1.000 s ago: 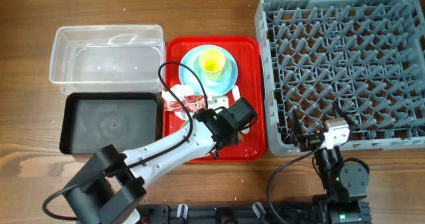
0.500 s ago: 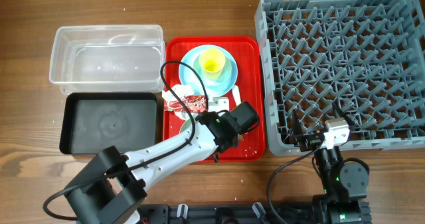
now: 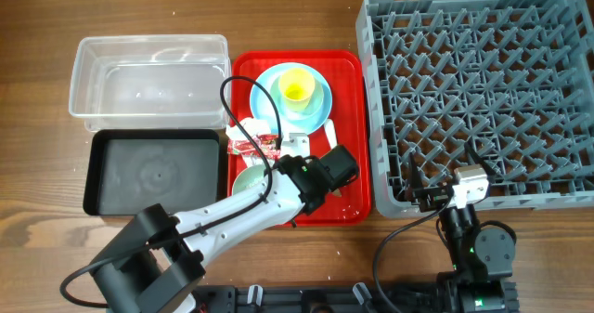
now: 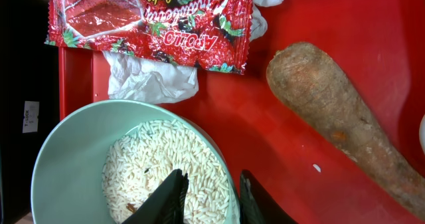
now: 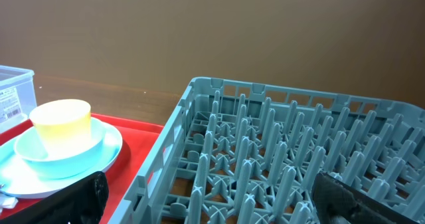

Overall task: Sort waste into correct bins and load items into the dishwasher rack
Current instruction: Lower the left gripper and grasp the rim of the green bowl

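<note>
Pale green bowl (image 4: pixel 86 159) holds whitish rice crumbs (image 4: pixel 166 167).

A brown wooden table (image 3: pixel 37 229) is seen carrying four things directly: a clear plastic tub (image 3: pixel 148 79), a black shallow tub (image 3: pixel 153 174) just in front of it, a flat red tray (image 3: pixel 357 197), and a large grey dishwasher rack (image 3: pixel 483 90).

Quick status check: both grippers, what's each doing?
Left gripper: part open around the pale green bowl rim.
Right gripper: open, holding nothing.
</note>
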Controlling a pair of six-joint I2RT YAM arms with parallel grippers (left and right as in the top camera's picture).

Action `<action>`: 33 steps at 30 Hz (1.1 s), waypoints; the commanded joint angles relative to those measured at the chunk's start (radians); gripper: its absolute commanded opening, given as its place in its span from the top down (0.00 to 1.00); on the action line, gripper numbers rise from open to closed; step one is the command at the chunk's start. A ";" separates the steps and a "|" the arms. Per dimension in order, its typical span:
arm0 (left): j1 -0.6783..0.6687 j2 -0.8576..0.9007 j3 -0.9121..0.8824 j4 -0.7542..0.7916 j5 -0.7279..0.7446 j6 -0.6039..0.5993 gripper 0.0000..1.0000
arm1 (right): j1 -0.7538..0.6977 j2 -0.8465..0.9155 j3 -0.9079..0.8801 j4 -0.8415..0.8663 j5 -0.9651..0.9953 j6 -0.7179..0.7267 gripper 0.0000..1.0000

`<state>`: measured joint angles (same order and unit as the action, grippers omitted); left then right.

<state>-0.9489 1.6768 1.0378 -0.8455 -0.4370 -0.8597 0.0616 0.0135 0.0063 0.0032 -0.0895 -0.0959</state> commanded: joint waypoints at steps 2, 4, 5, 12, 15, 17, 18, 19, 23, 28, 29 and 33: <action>-0.002 0.008 -0.008 0.007 0.063 -0.017 0.72 | -0.003 -0.011 -0.001 0.003 -0.013 -0.009 0.00; -0.002 0.008 -0.008 0.015 0.132 -0.017 0.71 | -0.003 -0.011 -0.001 0.003 -0.013 -0.009 0.00; -0.002 0.008 -0.008 0.017 0.144 -0.017 0.71 | -0.003 -0.011 -0.001 0.003 -0.013 -0.009 0.00; -0.002 0.008 -0.008 0.019 0.148 -0.017 0.72 | -0.003 -0.011 -0.001 0.003 -0.013 -0.009 0.00; -0.002 0.008 -0.008 0.019 0.143 -0.017 0.73 | -0.003 -0.011 -0.001 0.003 -0.013 -0.009 0.00; -0.002 0.008 -0.008 0.019 0.131 -0.017 0.73 | -0.003 -0.011 -0.001 0.003 -0.013 -0.009 0.00; -0.002 0.008 -0.008 0.022 0.129 -0.017 0.73 | -0.003 -0.011 -0.001 0.003 -0.013 -0.009 0.00; -0.002 0.009 -0.008 0.026 0.130 -0.017 0.72 | -0.003 -0.011 -0.001 0.003 -0.013 -0.009 0.00; -0.002 0.009 -0.026 0.057 0.130 -0.017 0.72 | -0.003 -0.011 -0.001 0.003 -0.013 -0.009 0.00; -0.002 0.008 -0.071 0.106 0.119 -0.016 0.76 | -0.003 -0.011 -0.001 0.003 -0.013 -0.009 0.00; -0.002 0.008 -0.071 0.110 0.117 -0.017 0.76 | -0.003 -0.011 -0.001 0.003 -0.013 -0.009 0.00; -0.002 0.008 -0.071 0.113 0.115 -0.017 0.77 | -0.003 -0.011 -0.001 0.003 -0.013 -0.009 0.00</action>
<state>-0.9489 1.6772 0.9722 -0.7349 -0.3008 -0.8604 0.0616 0.0135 0.0063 0.0032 -0.0895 -0.0959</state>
